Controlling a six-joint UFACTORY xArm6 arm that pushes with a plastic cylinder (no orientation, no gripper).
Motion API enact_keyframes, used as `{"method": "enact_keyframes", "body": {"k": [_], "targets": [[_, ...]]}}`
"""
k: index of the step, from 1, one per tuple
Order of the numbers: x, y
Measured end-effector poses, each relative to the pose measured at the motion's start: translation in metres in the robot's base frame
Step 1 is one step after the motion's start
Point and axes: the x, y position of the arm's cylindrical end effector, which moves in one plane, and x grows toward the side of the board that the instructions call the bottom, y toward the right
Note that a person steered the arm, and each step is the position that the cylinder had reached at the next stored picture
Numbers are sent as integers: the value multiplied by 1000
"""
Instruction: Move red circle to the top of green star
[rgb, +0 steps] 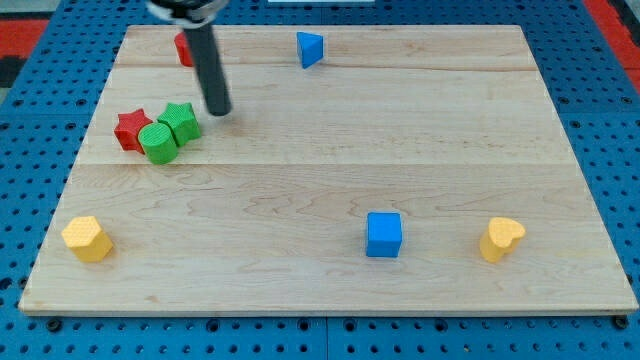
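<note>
The red circle lies near the board's top left edge, partly hidden behind my rod. The green star lies below it, at the view's left. It touches a green circle and sits close to a red star. My tip rests on the board just right of the green star, slightly above it, and well below the red circle. The tip touches neither block as far as I can tell.
A blue triangle lies at the top centre. A blue cube lies at the bottom, right of centre. A yellow block sits at the bottom left and another yellow block at the bottom right. The wooden board lies on a blue pegboard.
</note>
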Motion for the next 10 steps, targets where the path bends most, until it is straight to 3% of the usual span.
{"method": "enact_keyframes", "body": {"k": [2, 3, 4, 6, 7, 8, 10], "targets": [[-102, 12], [-138, -34], [-137, -86], [-94, -85], [-125, -64], [-103, -59], [-62, -100]]}}
